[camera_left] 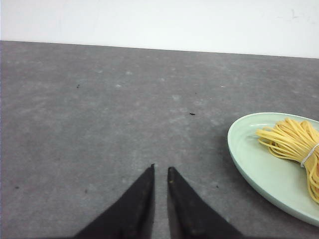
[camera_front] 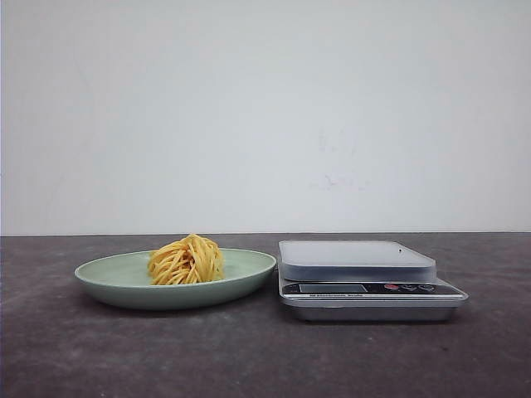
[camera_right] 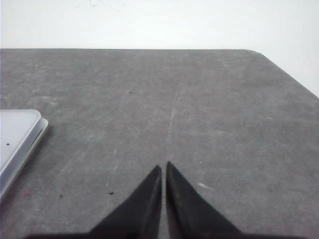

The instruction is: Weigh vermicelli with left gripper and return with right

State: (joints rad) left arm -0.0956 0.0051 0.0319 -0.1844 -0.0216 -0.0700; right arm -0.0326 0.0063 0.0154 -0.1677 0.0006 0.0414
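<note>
Just left of the scale (camera_front: pixel 365 278), I see one vermicelli (camera_front: pixel 186 260) nest resting in one plate (camera_front: pixel 108 278), staged for a short carry. My left end effector (camera_left: pixel 160 168) and right end effector (camera_right: pixel 163 165) both hover clenched and empty over the counter (camera_front: pixel 265 356).

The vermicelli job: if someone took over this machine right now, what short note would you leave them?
Left gripper: jaws nearly shut, empty, over bare table beside the plate.
Right gripper: jaws nearly shut, empty, over bare table near the scale.
Vermicelli sits on the pale green plate, left of the scale; the scale's platform is bare.
Done: nothing yet.
Left: left gripper carries vermicelli to the scale, then right returns it to the plate.
</note>
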